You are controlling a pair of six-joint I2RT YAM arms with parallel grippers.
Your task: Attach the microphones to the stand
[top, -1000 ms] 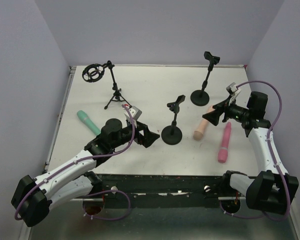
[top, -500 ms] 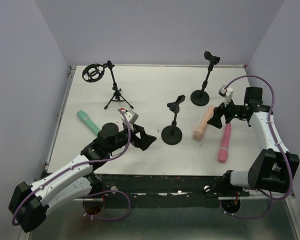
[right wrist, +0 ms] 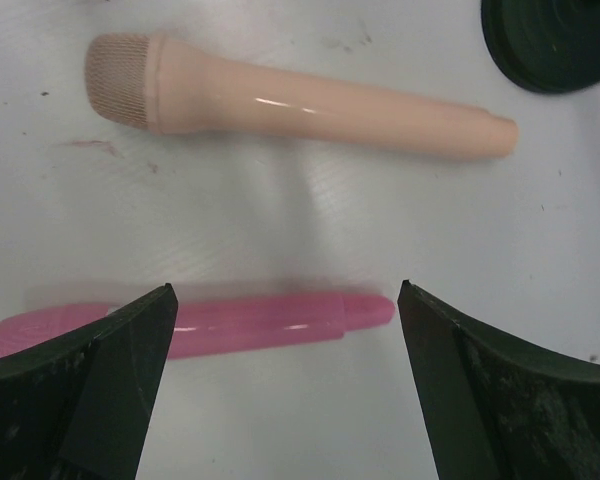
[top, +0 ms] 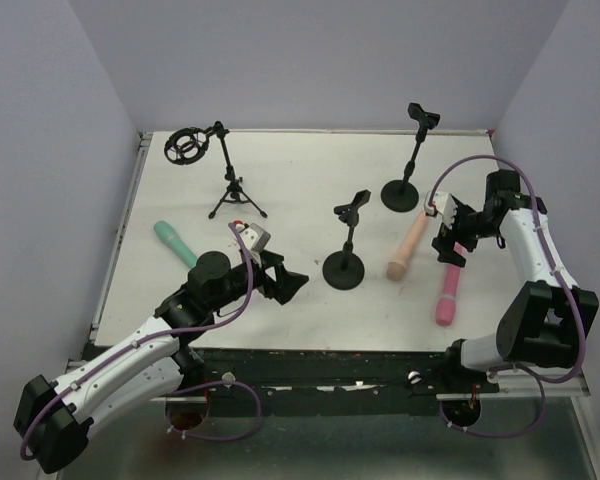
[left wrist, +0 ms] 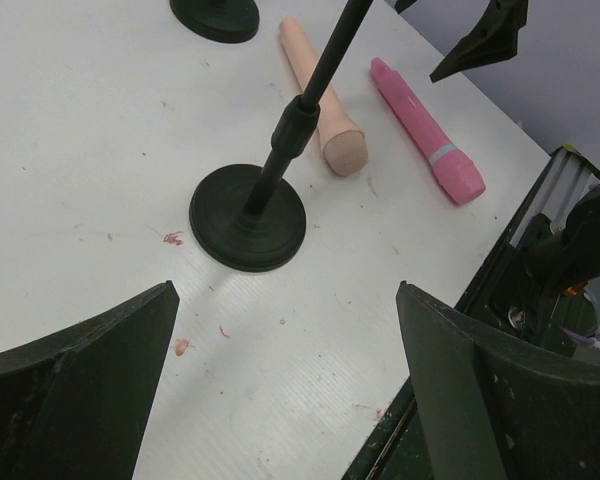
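- The right jaws hang wide open and empty, pointing down over the pink microphone [top: 448, 290]. This looks like lining up for a pick.
- In the wrist view its length runs from 1 jaw towards the other, so a wrist turn seems needed first.
- The peach microphone [top: 406, 248] lies just beside it, mesh head towards the near edge.
- The left jaws, also wide open and empty, face the near round-base stand [top: 345, 250], perhaps to steady it.
- The teal microphone [top: 176, 243] lies well apart, on the left of the bench [top: 300, 180], near the tripod stand [top: 228, 185].
- All 3 microphones are slim, smooth plastic with rounded heads, and none sits in a holder yet.
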